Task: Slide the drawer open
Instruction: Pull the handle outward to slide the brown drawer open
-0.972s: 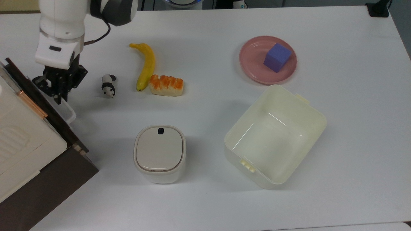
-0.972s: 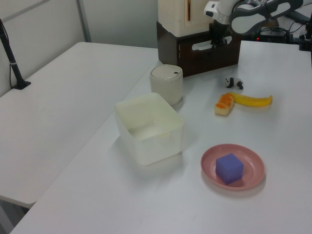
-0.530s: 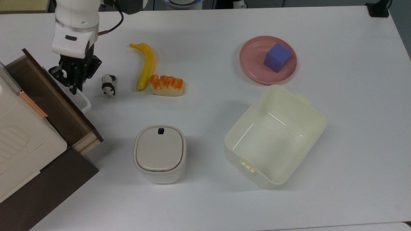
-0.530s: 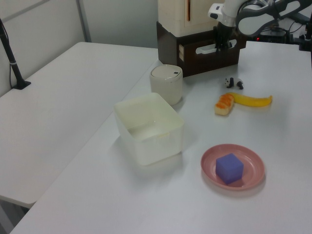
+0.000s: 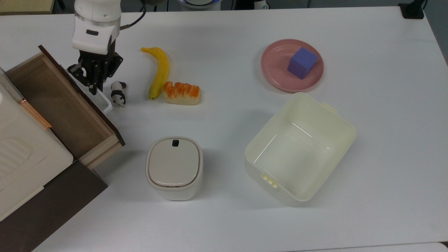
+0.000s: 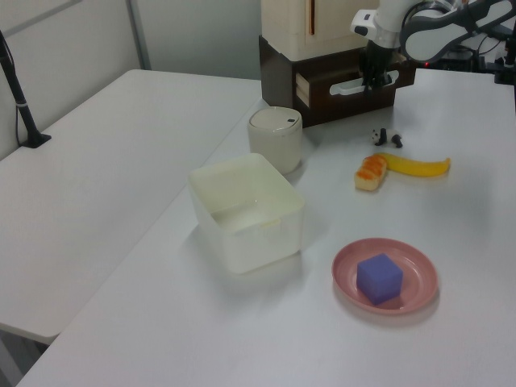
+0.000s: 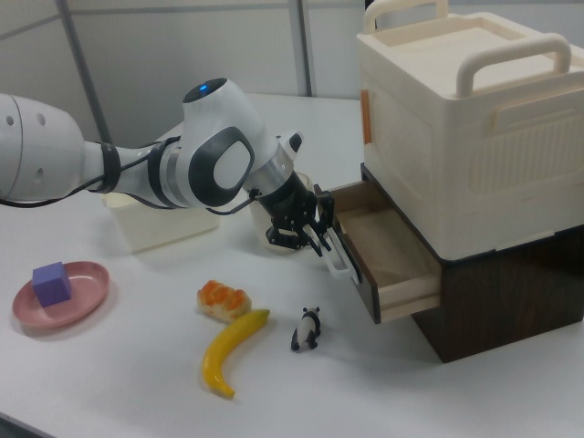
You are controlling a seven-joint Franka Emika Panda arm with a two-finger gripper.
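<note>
The drawer [image 5: 59, 99] stands partly pulled out of the dark brown cabinet, its light tan inner box open to the top view and bare inside. Its dark front panel [image 5: 84, 94] carries a white loop handle [image 5: 106, 104]. My gripper [image 5: 94, 85] points down over the handle's far end and is shut on it. In the right view the gripper [image 7: 321, 235] holds the handle [image 7: 338, 255] in front of the drawer [image 7: 392, 260]. The left view shows the gripper [image 6: 376, 78] at the drawer front [image 6: 355, 82].
A panda figure [image 5: 118, 93] stands just beside the handle, with a banana [image 5: 159, 71] and an orange-topped bread piece [image 5: 181, 93] beyond it. A white lidded bin [image 5: 174, 167], a cream tub [image 5: 344, 130] and a pink plate [image 5: 273, 75] with a purple cube [image 5: 302, 63] stand further right.
The drawer has slid out of the cabinet from nearly closed to well open. My gripper travelled with the handle toward the panda, up and right in the top view.
</note>
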